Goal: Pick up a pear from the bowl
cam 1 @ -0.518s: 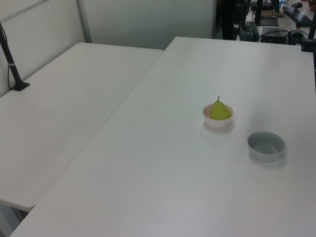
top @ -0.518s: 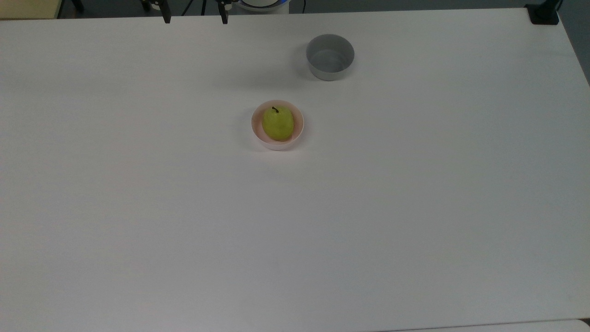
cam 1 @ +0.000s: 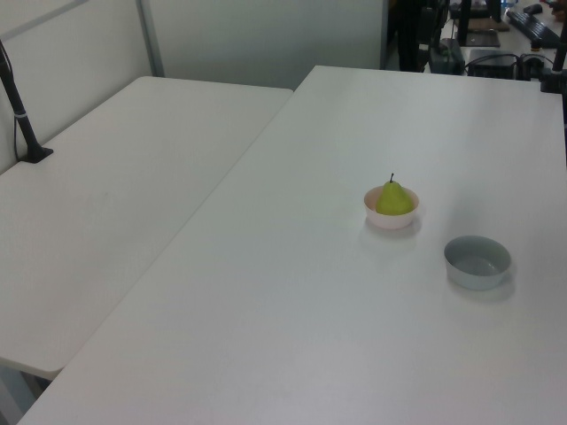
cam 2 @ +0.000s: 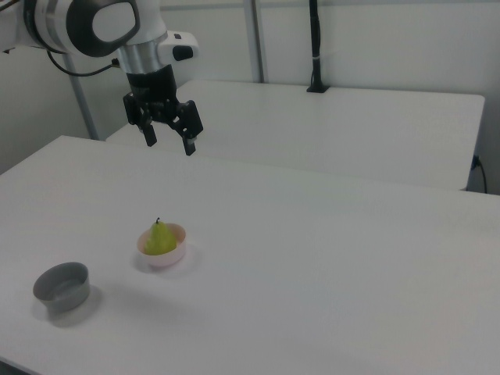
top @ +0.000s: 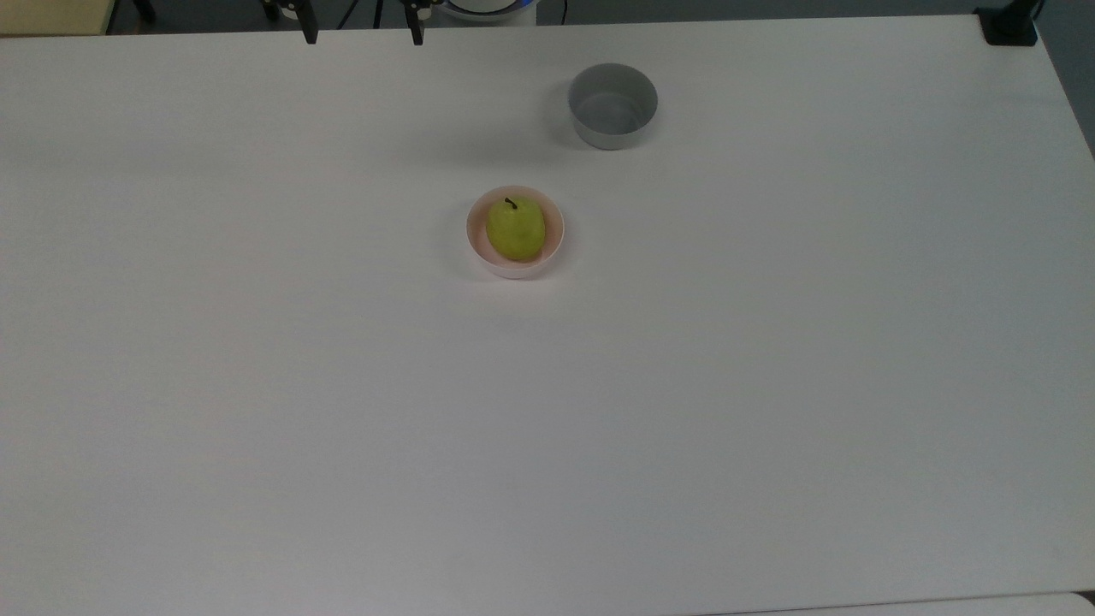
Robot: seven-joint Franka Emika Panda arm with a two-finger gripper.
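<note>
In the pink bowl (top: 556, 244) the pear (top: 515, 229) is sitting stem-up; likely light, firm, smooth, so gripping its wide belly. Tool (cam 2: 167, 134) is hanging high, fingers apart.

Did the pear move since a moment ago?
No. The pear sits in the same spot inside the pink bowl, just as far from the grey bowl as before in the top view.

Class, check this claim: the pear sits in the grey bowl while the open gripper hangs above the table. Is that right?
Not quite. The pear sits in the pink bowl, not the grey bowl, which has nothing in it, as the right view shows. The rest stands: the gripper hangs above the table, jaws open.
</note>
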